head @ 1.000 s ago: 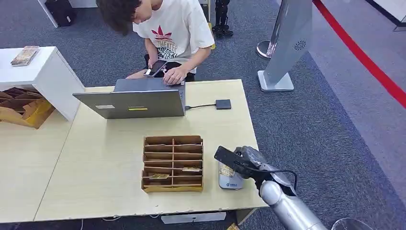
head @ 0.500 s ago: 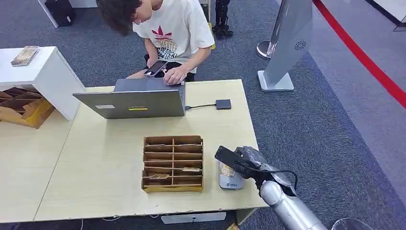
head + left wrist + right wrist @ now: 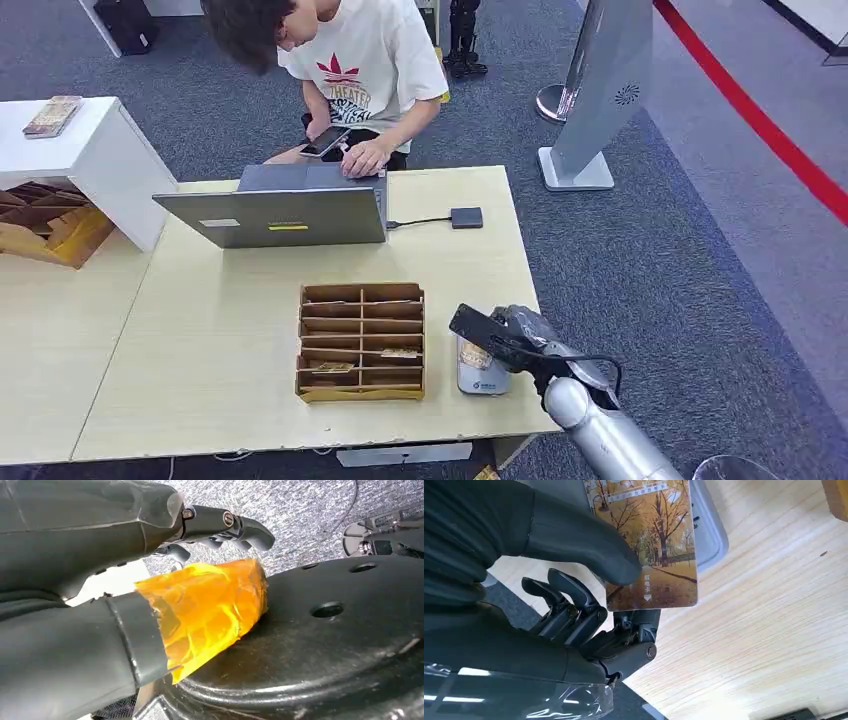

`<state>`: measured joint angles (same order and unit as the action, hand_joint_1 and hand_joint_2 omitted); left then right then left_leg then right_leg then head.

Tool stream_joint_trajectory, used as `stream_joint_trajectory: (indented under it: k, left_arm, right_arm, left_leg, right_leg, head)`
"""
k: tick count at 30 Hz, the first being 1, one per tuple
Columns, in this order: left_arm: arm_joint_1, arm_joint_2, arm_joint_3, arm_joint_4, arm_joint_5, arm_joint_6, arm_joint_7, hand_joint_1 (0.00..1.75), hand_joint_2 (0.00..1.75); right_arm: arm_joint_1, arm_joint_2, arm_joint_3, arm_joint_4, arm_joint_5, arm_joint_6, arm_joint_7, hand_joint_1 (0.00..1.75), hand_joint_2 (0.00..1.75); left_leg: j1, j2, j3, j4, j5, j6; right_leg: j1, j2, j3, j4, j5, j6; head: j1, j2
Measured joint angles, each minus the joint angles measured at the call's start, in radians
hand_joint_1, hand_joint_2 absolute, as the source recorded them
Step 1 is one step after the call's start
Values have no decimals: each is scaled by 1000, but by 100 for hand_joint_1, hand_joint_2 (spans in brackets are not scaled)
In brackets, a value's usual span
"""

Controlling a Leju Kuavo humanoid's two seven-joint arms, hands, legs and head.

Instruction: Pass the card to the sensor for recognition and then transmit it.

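Your right robot hand [image 3: 500, 335] sits at the lower right of the head view, over the grey sensor [image 3: 481, 372] that lies flat on the desk [image 3: 220, 330] just right of the cardboard organizer [image 3: 361, 341]. In the right wrist view that hand [image 3: 574, 580] pinches the card [image 3: 649, 555] between the thick thumb on its printed face and the darker fingers [image 3: 569, 605] behind it.

The card, printed with autumn trees, hangs over the sensor [image 3: 709, 530] in the upper middle of the wrist frame. Whether it touches the pad cannot be told.

To read it well, bring the card's face down flat and parallel to the sensor top, centred over the pad, and hold steady there before lifting. Keep the pinch firm near the card's edge so the thumb does not cover more of the face than it does now.

In the wrist frame the card's long axis runs roughly top to bottom, its free short edge toward the frame's top. In the head view it looks slightly tilted, not level.

Your left robot hand [image 3: 150, 605] appears in its wrist view with an orange-wrapped thumb and extended dark fingers, holding nothing.
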<state>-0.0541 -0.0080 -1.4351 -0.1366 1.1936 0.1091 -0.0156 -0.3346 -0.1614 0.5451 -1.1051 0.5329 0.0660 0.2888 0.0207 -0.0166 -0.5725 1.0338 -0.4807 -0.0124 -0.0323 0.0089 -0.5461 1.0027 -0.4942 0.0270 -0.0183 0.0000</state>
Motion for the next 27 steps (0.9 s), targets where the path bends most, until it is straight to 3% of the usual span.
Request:
stream_joint_trajectory:
  k: [27]
  left_arm:
    - [0,0,0,0,-6,0,-1,0,0]
  right_arm:
    - [0,0,-2,-2,0,-2,-3,175,175]
  left_leg:
    - [0,0,0,0,0,0]
  right_leg:
    - [0,0,1,0,0,0]
  head:
    - [0,0]
